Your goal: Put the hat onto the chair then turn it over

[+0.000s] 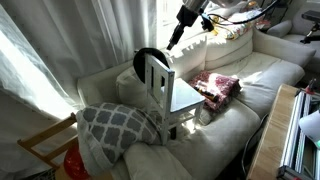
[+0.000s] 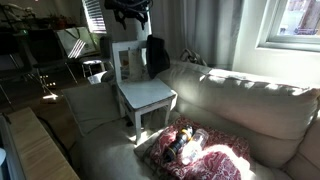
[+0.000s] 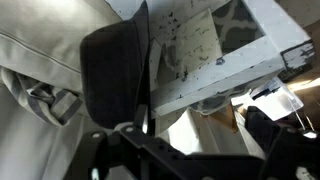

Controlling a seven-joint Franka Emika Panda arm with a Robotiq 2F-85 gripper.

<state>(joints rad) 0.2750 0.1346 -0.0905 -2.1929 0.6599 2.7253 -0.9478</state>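
A: Step check. Where is the hat [image 1: 148, 62]?

B: It stands on edge against the slatted back [image 2: 128, 62] of the chair [image 1: 172, 95], up near the top rail. In an exterior view it shows at 3 o'clock of the back. It does not lie flat on the seat [image 3: 200, 45].

A: And the tool [image 1: 171, 42]?

B: It is very close to the hat, at 2 o'clock of it. In the wrist view the brim's edge runs down toward the fingers, but it is dark on dark. They are spread, not pinching the brim.

A: Which step is in hand?

B: Judged as the placing step, unfinished. The turn-over is not yet begun.

A: Next move?

B: Probably bring the hat down to the seat, at 4 o'clock of its present spot, clear of the back. Then take the brim for the flip. The red cloth [image 1: 215, 85] lies apart and is no obstruction.
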